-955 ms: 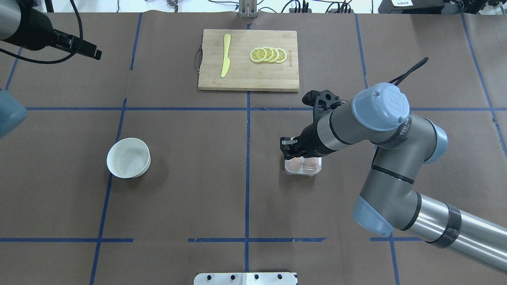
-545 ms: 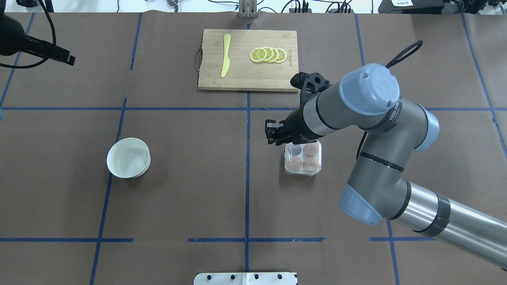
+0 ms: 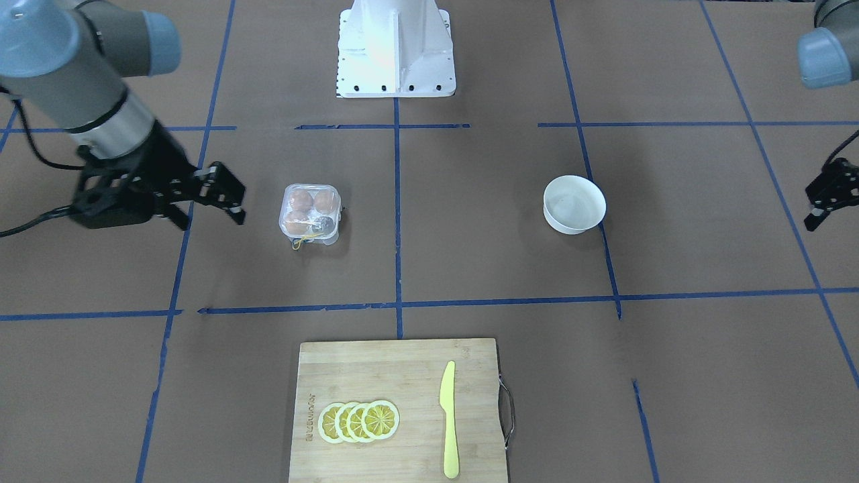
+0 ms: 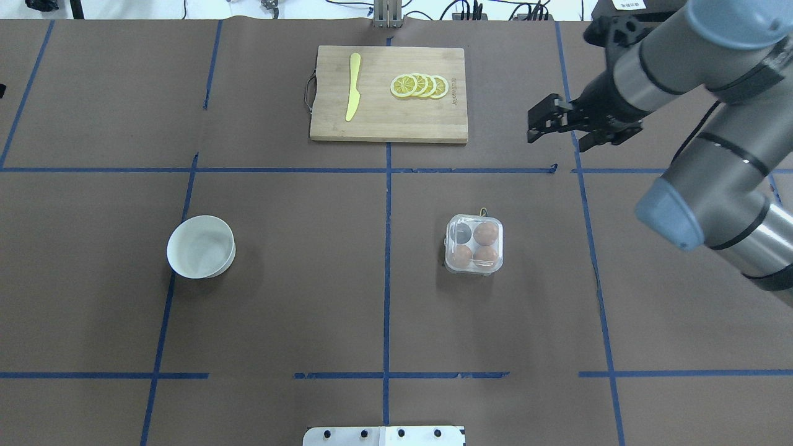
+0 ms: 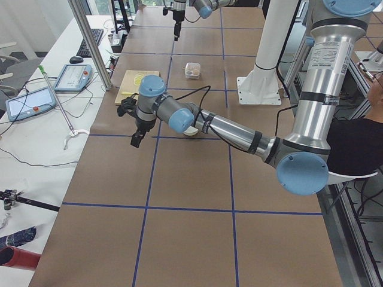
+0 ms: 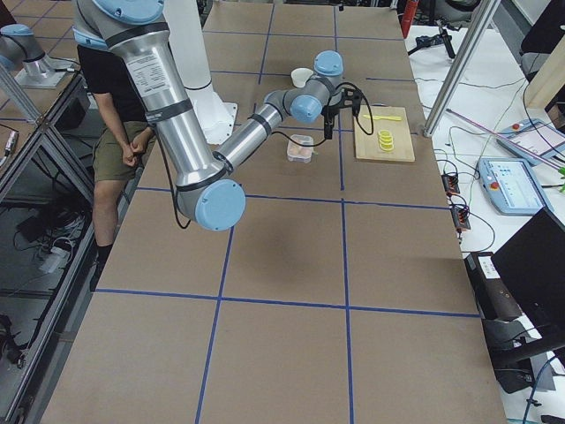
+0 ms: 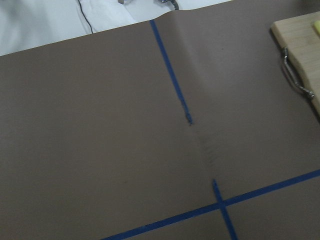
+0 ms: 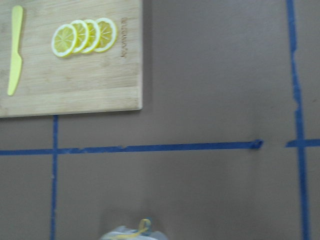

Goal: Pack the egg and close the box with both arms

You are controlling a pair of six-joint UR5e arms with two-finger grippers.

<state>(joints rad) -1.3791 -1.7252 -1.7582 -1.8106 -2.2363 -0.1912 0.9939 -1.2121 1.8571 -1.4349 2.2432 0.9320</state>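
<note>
Your right gripper [image 3: 211, 216] hangs with its jaws apart and nothing in them. The clear plastic egg box [image 4: 461, 233] sits on the brown paper [image 4: 310, 279], well away from those jaws, back toward the robot, lid down. Three smooth, round brown eggs [image 4: 486, 232] fill three cups. You cannot tell if the left gripper [image 3: 822, 201] has its jaws apart or together
</note>
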